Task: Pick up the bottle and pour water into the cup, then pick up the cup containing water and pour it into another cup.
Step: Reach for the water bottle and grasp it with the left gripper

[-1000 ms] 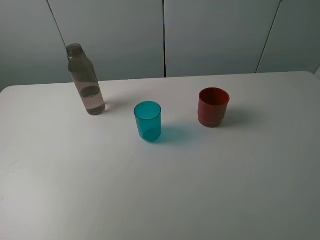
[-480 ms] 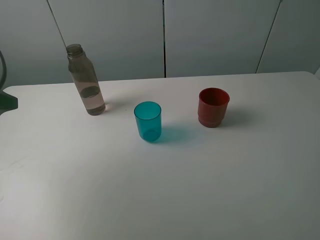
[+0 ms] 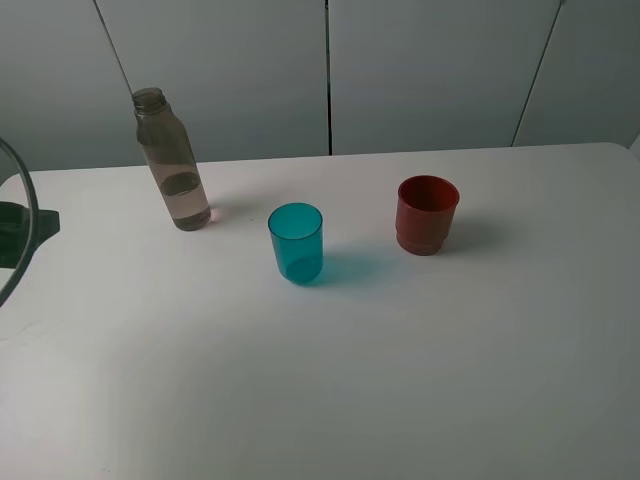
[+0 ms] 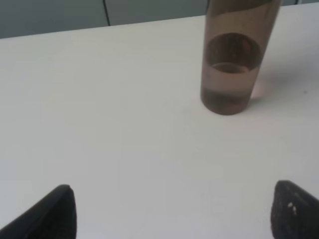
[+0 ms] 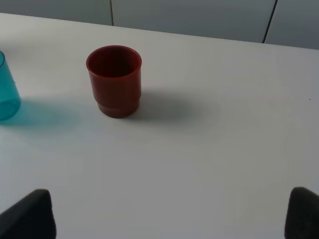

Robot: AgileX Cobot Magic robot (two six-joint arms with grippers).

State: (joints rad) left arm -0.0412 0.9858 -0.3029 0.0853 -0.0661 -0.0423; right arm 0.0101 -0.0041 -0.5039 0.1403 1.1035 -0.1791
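I've grasped nothing yet: left fingers (image 4: 56, 215) spread wide with the bottle (image 4: 232, 64) ahead, right fingers (image 5: 30, 216) spread too, all pouring remains.

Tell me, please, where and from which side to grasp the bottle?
Probably the straight body of the bottle at mid-height, below the narrowing shoulder, coming level from the left of the high view: it stands upright, and the open left gripper faces it.

Upright smoky bottle (image 3: 172, 165), teal cup (image 3: 296, 243), red cup (image 3: 427, 215), apart in a row
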